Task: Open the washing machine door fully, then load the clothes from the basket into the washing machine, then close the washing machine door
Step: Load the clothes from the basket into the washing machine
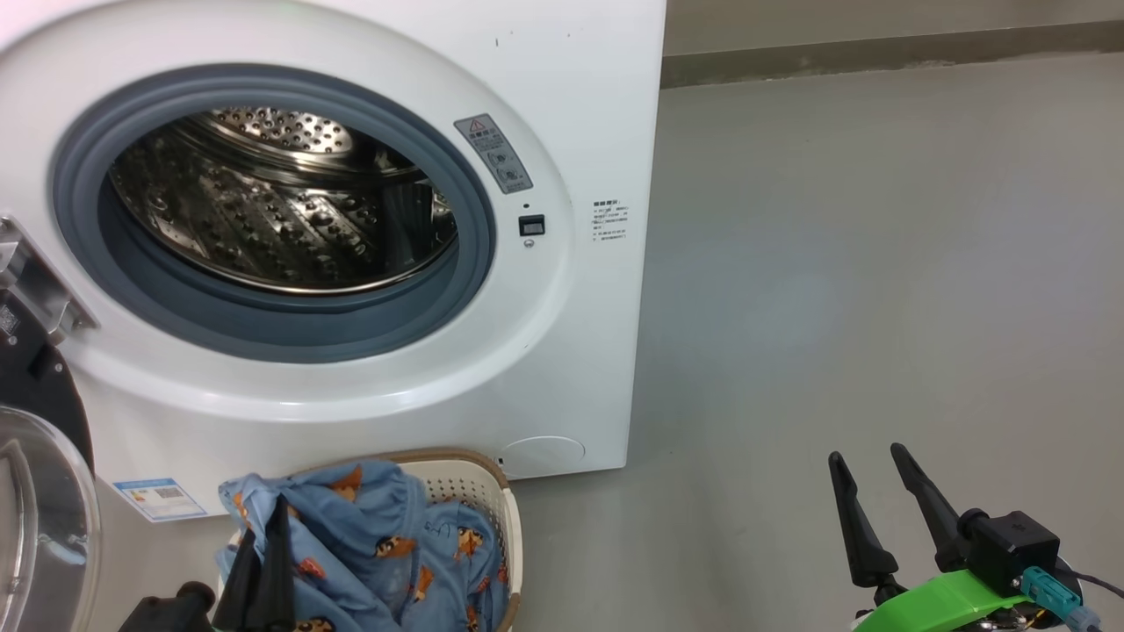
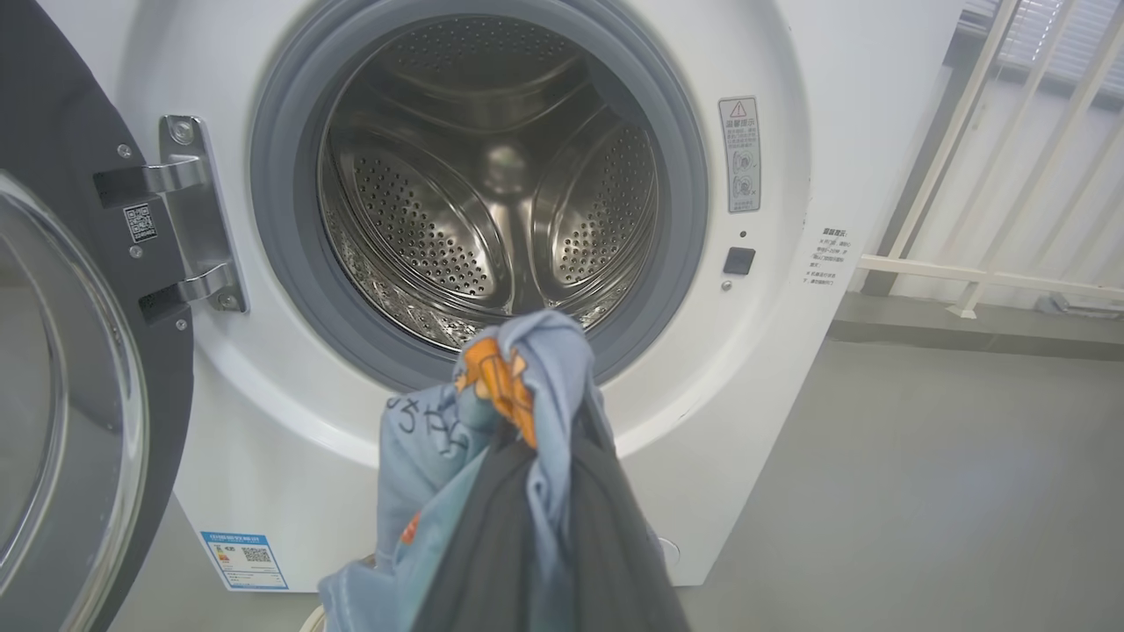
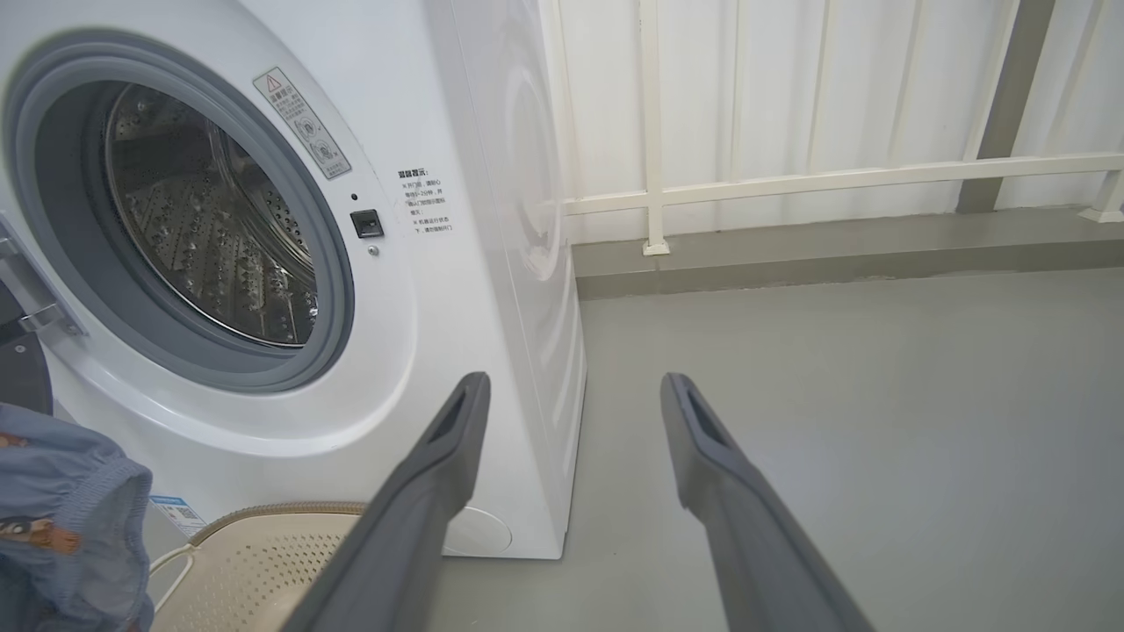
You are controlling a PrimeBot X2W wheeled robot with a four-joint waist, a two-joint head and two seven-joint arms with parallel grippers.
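While left tool (image 1: 272, 537) clamps clothes (image 1: 386, 535) over basket (image 1: 488, 502), right tool (image 1: 866, 453) spread, door (image 1: 35, 491) standing wide

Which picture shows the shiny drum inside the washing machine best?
The left wrist view: it looks straight into the drum, so you see the back wall and holes all round. The head view sees the drum at a slant from above. The right wrist view sees the drum from the side, so only part shows.

Glossy perforated steel drum (image 2: 492, 202)
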